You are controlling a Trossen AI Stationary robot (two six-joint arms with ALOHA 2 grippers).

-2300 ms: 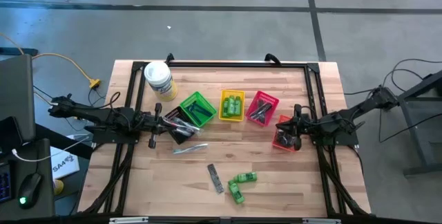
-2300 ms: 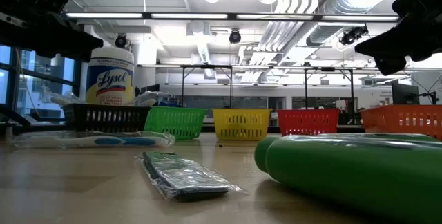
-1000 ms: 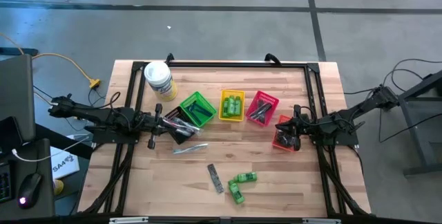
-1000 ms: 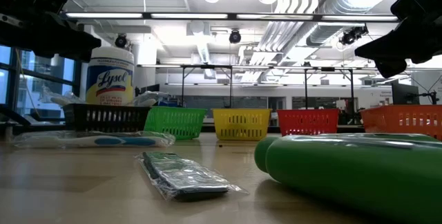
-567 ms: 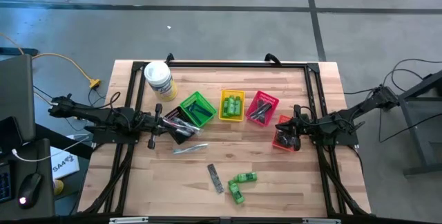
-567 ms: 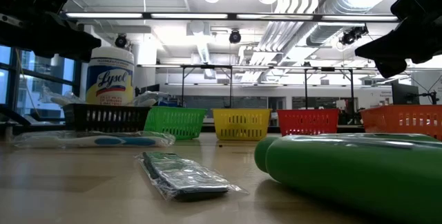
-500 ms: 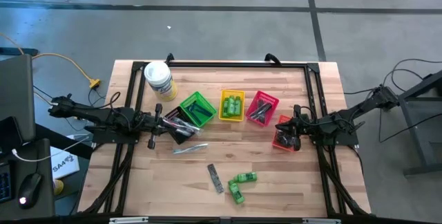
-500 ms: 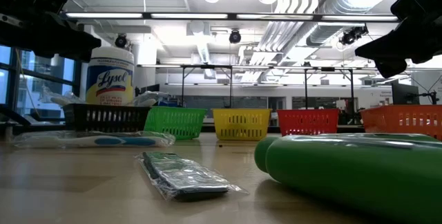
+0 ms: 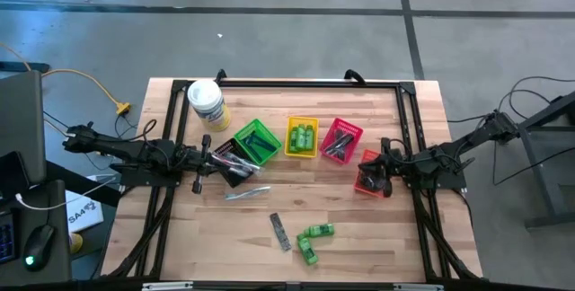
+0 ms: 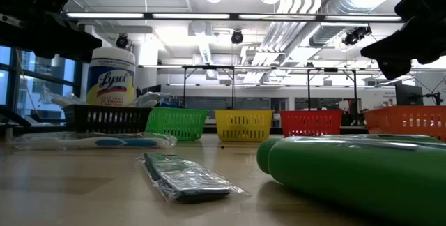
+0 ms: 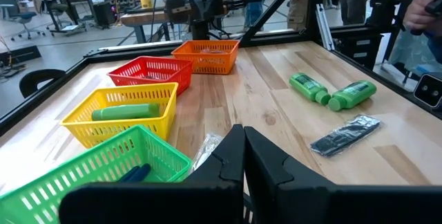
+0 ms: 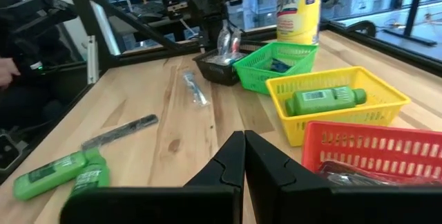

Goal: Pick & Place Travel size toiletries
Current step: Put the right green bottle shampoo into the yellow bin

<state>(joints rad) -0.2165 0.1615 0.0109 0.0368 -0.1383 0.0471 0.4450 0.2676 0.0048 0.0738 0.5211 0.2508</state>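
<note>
the wooden desk (image 9: 341,228) carries a black frame (image 9: 296,83) and both arms. the left arm lies at the left edge, and its left pincer (image 9: 199,159) is closed on nothing, just beside the black basket (image 9: 231,160); in the left wrist view its two fingers (image 11: 228,165) meet at the tips. the right arm lies at the right edge, and its right pincer (image 9: 381,172) is also closed and empty, over the orange basket (image 9: 367,174).

a big white tub (image 9: 206,103) with a yellow label stands near the far left corner. in front of it there is a row of small baskets: the black basket holds clear-wrapped items, the green basket (image 9: 255,141) holds something blue, the yellow basket (image 9: 302,136) holds green mini bottles (image 9: 304,136), and the red basket (image 9: 340,139) holds dark flat items that i cannot tell apart.

some toiletries are loose on the bare desk. a clear-wrapped slim stick (image 9: 247,193) lies near the black basket. closer to the near edge, a dark flat comb (image 9: 280,231) in a wrapper lies just beside two green bottles (image 9: 314,239), which touch each other at an angle. both pincers are well apart from these loose things.
</note>
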